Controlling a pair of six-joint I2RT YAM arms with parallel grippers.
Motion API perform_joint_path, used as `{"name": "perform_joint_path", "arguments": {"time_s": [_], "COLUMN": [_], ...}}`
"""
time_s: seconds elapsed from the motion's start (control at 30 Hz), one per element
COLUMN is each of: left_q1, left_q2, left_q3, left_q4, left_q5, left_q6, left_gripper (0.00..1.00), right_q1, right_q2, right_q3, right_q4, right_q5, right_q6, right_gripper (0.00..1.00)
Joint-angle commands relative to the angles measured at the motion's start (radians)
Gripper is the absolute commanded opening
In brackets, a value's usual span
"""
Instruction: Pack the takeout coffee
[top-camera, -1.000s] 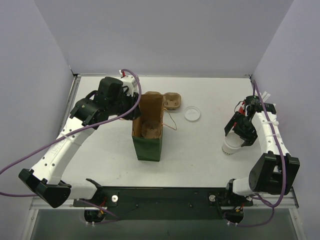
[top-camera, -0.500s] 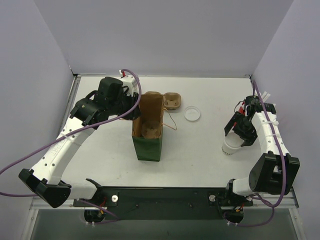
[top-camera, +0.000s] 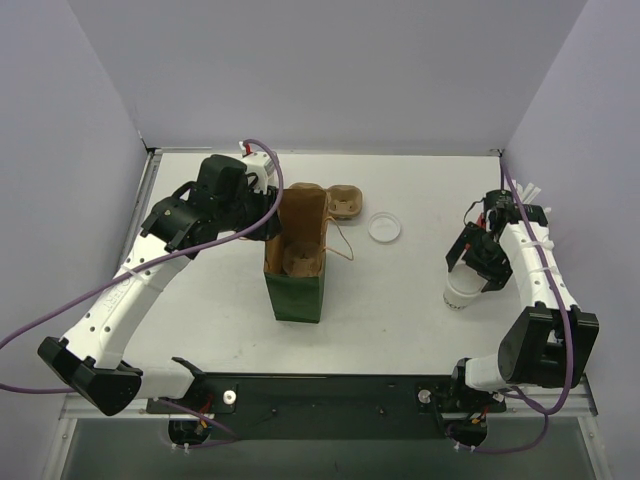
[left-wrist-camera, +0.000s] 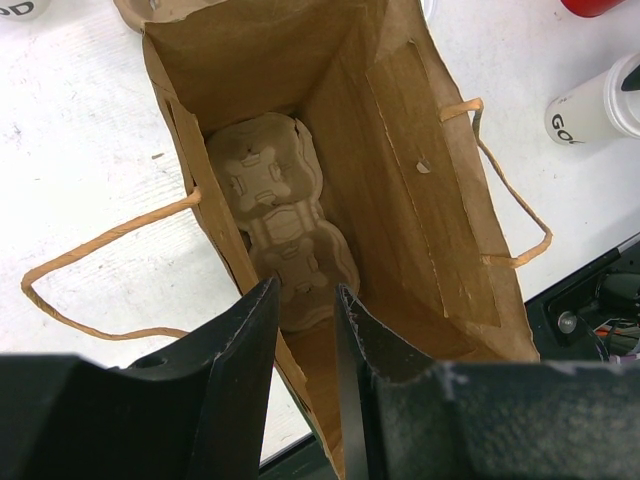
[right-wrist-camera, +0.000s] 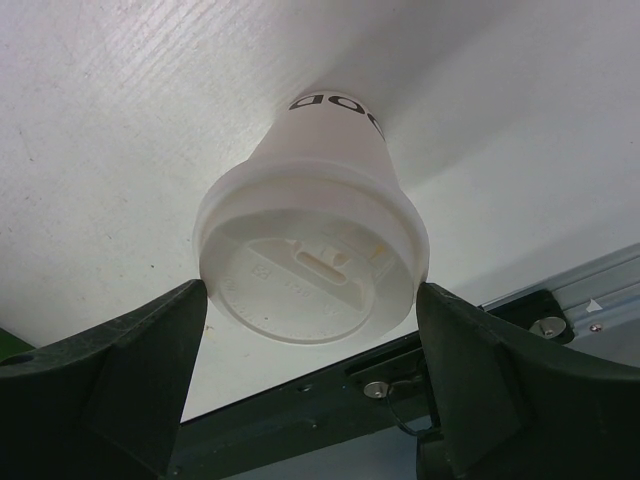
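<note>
Presently, we find the right pincer (right-wrist-camera: 310, 292) clamped on 1 lidded cup (right-wrist-camera: 330, 170), upright on the table (right-wrist-camera: 120, 120) directly beneath it; the bag (left-wrist-camera: 400, 150), pinched open by the left pincer (left-wrist-camera: 305, 290), lies well to its left.

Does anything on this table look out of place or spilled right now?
A loose lid lies flat on the table right of the paper bag, with no cup under it. No spill shows; bag and lidded cup stand upright.
</note>
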Motion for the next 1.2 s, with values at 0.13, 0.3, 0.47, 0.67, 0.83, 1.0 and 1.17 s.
{"name": "perform_joint_path", "arguments": {"time_s": [0.13, 0.3, 0.47, 0.67, 0.83, 1.0, 1.17], "left_q1": [0.004, 0.004, 0.004, 0.004, 0.004, 0.004, 0.004], "left_q2": [-0.007, -0.007, -0.007, -0.007, -0.002, -0.001, 0.004], "left_q3": [0.002, 0.002, 0.0, 0.0, 0.003, 0.005, 0.005], "left_q4": [0.043, 0.041, 0.041, 0.041, 0.041, 0.043, 0.043], "left_q5": [0.014, 0.013, 0.016, 0.014, 0.014, 0.013, 0.014], "left_q6": [0.015, 0.015, 0.017, 0.018, 0.018, 0.02, 0.02], "left_gripper": [0.39, 0.38, 0.38, 0.38, 0.38, 0.38, 0.38], "right_q1": [0.008, 0.009, 0.009, 0.011, 0.011, 0.011, 0.009], "right_q2": [-0.014, -0.016, 0.0, 0.013, 0.032, 0.044, 0.05], "right_q3": [0.058, 0.066, 0.052, 0.03, 0.029, 0.021, 0.015], "right_q4": [-0.072, -0.078, -0.078, -0.061, -0.056, -0.05, -0.043], "right_q5": [0.056, 0.049, 0.053, 0.055, 0.056, 0.063, 0.061], "right_q6": [0.009, 0.012, 0.003, 0.002, 0.0, -0.001, -0.001], "right_gripper": [0.8, 0.8, 0.8, 0.8, 0.8, 0.8, 0.79]}}
